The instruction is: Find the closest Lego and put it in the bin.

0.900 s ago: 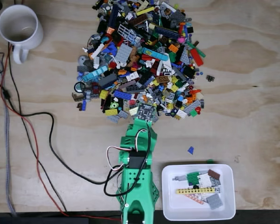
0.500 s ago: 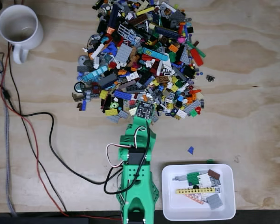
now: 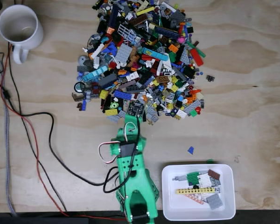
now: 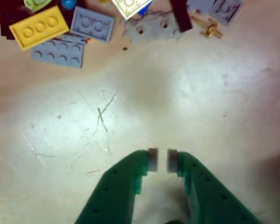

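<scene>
A plywood table (image 3: 252, 93) carries a big heap of Lego pieces (image 3: 140, 58) in the upper middle of the fixed view. The green arm (image 3: 130, 172) reaches from the bottom edge up to the near edge of the heap. The bin (image 3: 198, 212) sits at the bottom right, just beside the arm, with several pieces inside. In the wrist view the gripper (image 4: 159, 160) is almost closed, with only a narrow gap and nothing between its pads, above bare wood. A yellow plate (image 4: 38, 27) lies at the top left there.

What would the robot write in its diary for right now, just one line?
gripper: nearly shut, empty, over bare table | Lego pile: just ahead | bin: holds a few pieces
</scene>
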You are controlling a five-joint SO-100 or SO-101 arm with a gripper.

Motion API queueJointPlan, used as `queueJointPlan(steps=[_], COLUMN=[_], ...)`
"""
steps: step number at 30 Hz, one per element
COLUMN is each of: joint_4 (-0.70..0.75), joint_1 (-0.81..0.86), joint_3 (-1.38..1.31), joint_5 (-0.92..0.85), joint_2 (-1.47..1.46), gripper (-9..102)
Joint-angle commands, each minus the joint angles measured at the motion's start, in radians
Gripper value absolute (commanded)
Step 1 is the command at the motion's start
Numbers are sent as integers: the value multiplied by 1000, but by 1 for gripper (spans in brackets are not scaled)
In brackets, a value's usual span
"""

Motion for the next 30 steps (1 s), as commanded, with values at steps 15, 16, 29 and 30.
queueJointPlan(steps=[15, 16, 29, 30], joint_4=[-413, -423, -515, -522], joint_1=[-166, -161, -110, -106], joint_3=[-268, -270, -267, -267], joint_5=[396, 388, 293, 285], joint_2=[-670, -683, -801, -805], gripper=[25, 26, 24, 24])
